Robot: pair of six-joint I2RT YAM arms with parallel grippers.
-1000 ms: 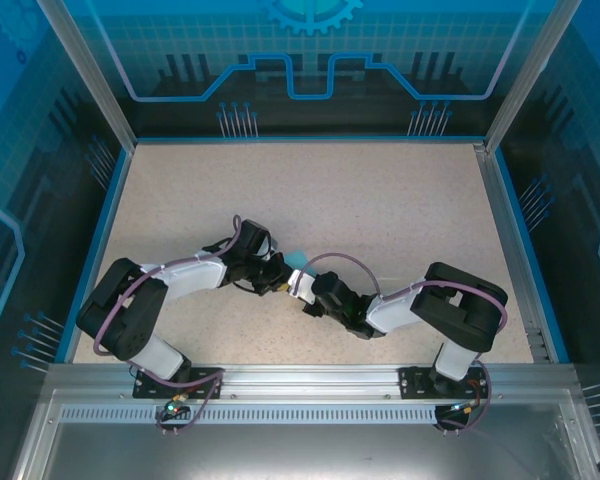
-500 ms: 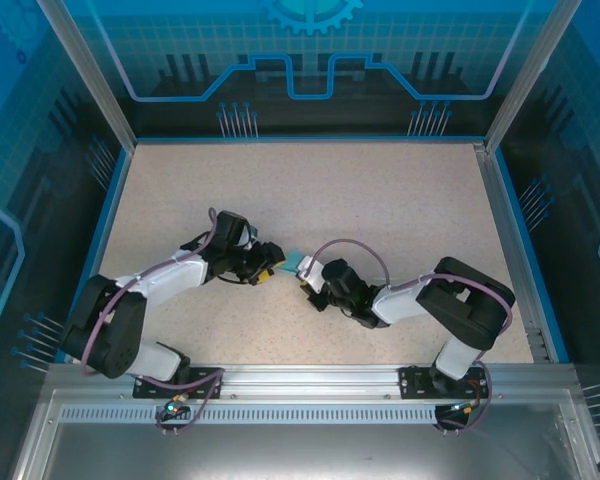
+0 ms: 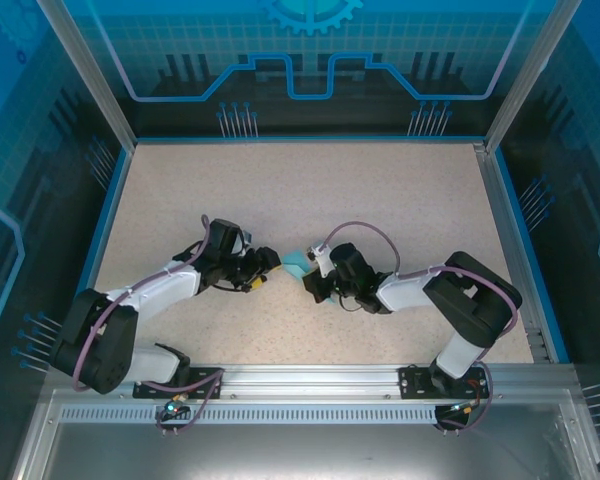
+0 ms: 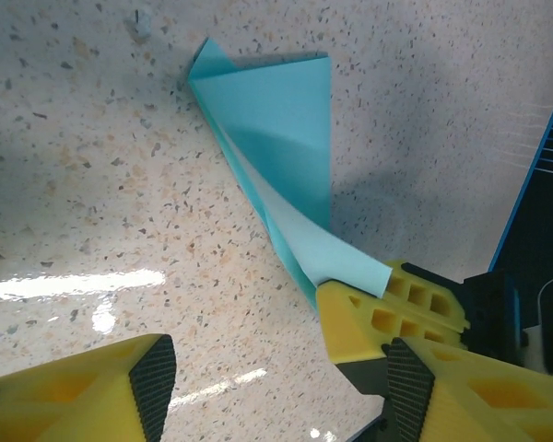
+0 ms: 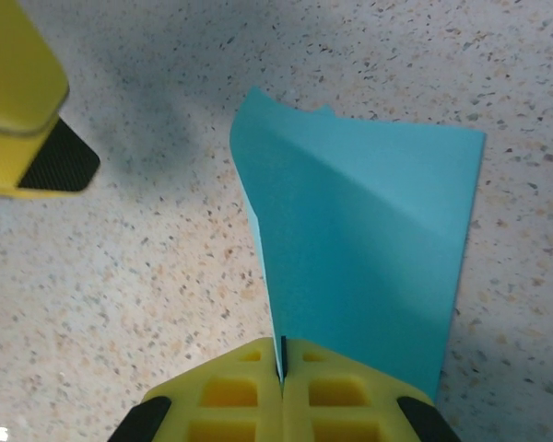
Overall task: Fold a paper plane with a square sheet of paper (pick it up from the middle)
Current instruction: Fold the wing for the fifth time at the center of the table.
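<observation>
The right gripper point(image 5: 282, 368) is clamped tight on the near corner of the folded paper point(image 5: 369, 239), with the layers pinched between its closed jaws. The left gripper point(image 4: 272, 387) stands with jaws apart at the paper's 9 o'clock, apparently touching nothing. The paper sits in the middle of the table point(image 3: 380, 190). Bare speckled surface spreads toward 12 o'clock, with the blue rim point(image 3: 305, 139) well apart.

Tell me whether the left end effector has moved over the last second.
Yes. The left end effector has drawn back leftward, toward the table's blue left edge, off the folded paper that the right end effector pinches.
</observation>
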